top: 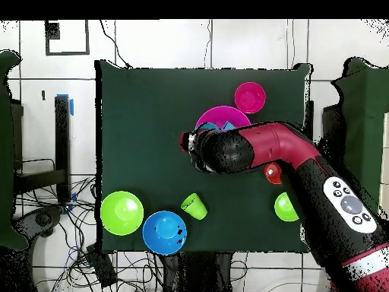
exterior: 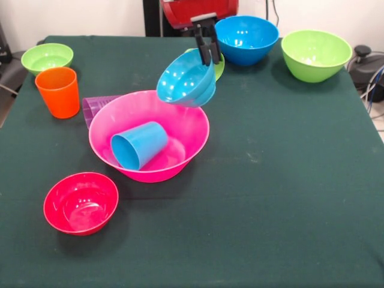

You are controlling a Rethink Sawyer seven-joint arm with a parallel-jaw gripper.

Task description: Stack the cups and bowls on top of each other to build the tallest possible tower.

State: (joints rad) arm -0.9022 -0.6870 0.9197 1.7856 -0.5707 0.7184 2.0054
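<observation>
A very large pink bowl (exterior: 180,129) (top: 222,118) sits mid-table with a light blue cup (exterior: 139,145) lying on its side inside it. My gripper (exterior: 207,54) is shut on the rim of a small light blue bowl (exterior: 186,81), which hangs tilted over the pink bowl's far right rim. A purple cup (exterior: 93,108) lies on its side behind the pink bowl, beside an upright orange cup (exterior: 58,91) (top: 272,173). A small red bowl (exterior: 81,202) (top: 250,97) rests near the front left. In the overhead view the arm hides the gripper.
A medium blue bowl (exterior: 246,39) (top: 165,231) and a medium green bowl (exterior: 316,55) (top: 121,212) stand at the far right. A small green bowl (exterior: 47,58) (top: 286,207) is at the far left. A light green cup (exterior: 219,66) (top: 194,206) lies behind the held bowl.
</observation>
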